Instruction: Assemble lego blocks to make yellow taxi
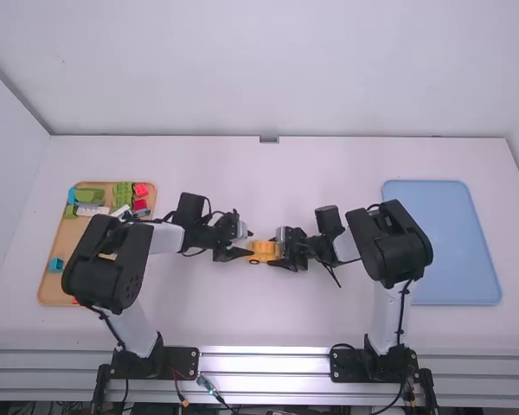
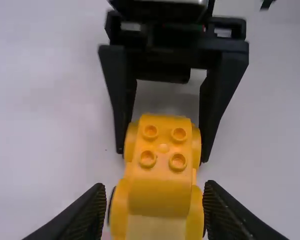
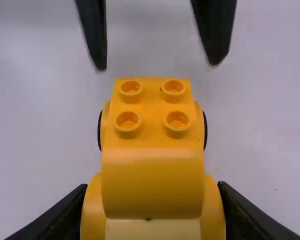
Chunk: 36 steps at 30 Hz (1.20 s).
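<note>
- Taxi: wheeled body at the worktop's middle, held by my right pincer; left pincer wide, near.
- Progress, I judge: body joined; top studs bare, perhaps unfinished; blocks lie in the tray.

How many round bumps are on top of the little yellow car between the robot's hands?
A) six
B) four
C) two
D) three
B: the yellow car has four round bumps on top, in two rows of two.
</note>
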Tool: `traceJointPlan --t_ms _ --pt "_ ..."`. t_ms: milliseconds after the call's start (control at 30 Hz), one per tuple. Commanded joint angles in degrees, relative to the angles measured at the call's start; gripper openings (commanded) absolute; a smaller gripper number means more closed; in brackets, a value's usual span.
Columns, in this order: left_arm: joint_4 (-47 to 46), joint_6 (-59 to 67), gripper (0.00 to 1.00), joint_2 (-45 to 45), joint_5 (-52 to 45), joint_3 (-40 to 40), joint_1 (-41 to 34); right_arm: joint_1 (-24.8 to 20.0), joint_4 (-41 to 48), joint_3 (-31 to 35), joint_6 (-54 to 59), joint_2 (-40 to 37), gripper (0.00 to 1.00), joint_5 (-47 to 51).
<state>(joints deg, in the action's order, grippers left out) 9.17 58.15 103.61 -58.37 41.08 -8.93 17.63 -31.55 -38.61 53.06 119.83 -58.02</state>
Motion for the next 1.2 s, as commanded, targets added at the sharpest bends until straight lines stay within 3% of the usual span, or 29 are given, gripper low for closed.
traceJointPlan --t_ms 0,67,100,133,300,467,600,667,800,900,967,1000,1167 --pt "-0.87 1.68 0.56 -2.34 -6.71 -0.63 3.80 -0.33 0.76 -0.07 -0.59 0.94 0.55 4.04" --pt "-1.84 1.70 0.61 -3.08 -8.04 -0.63 7.34 -0.31 0.74 -0.07 -0.72 0.94 0.55 4.04" --pt "-1.99 1.70 0.74 -3.28 -8.70 -0.63 9.05 -0.31 0.72 -0.07 -0.72 0.94 0.55 4.04" --pt "-2.03 1.70 0.99 -3.37 -9.29 -0.63 10.38 -0.33 0.72 -0.07 -0.72 0.94 0.55 4.07" --pt "0.87 -3.65 0.98 -3.45 -15.91 -0.63 21.00 -0.31 -0.02 -0.07 -0.74 0.87 0.55 4.02" --pt "7.85 -23.21 0.99 -3.45 -23.56 -0.63 30.95 -2.14 -6.32 -0.07 -8.63 -0.74 0.54 4.11" --pt "8.74 -35.12 0.99 -3.45 -17.00 -0.63 32.50 -5.29 -7.41 -0.07 -14.56 -5.88 0.56 4.35" --pt "8.22 -42.25 0.99 -3.45 -5.18 -0.63 31.17 -8.85 -6.84 -0.07 -21.29 -11.06 0.56 8.22" --pt "7.93 -46.49 0.99 -3.45 9.53 -0.66 27.12 -15.26 -1.92 -0.04 -27.50 -19.74 0.55 18.93" --pt "9.57 -47.52 0.99 -3.45 15.02 -0.63 24.17 -20.85 5.66 -0.04 -29.46 -27.06 0.51 26.34" --pt "12.02 -49.42 0.99 -3.45 19.17 -0.63 21.64 -27.19 13.25 0.00 -30.95 -33.07 0.49 34.29" --pt "12.24 -49.57 0.99 -3.45 19.47 -0.63 21.49 -27.63 13.70 0.00 -31.08 -33.40 0.49 34.80" --pt "17.03 -49.86 0.99 -3.45 23.34 -0.63 18.14 -40.28 24.90 0.07 -32.30 -39.43 0.46 42.69"
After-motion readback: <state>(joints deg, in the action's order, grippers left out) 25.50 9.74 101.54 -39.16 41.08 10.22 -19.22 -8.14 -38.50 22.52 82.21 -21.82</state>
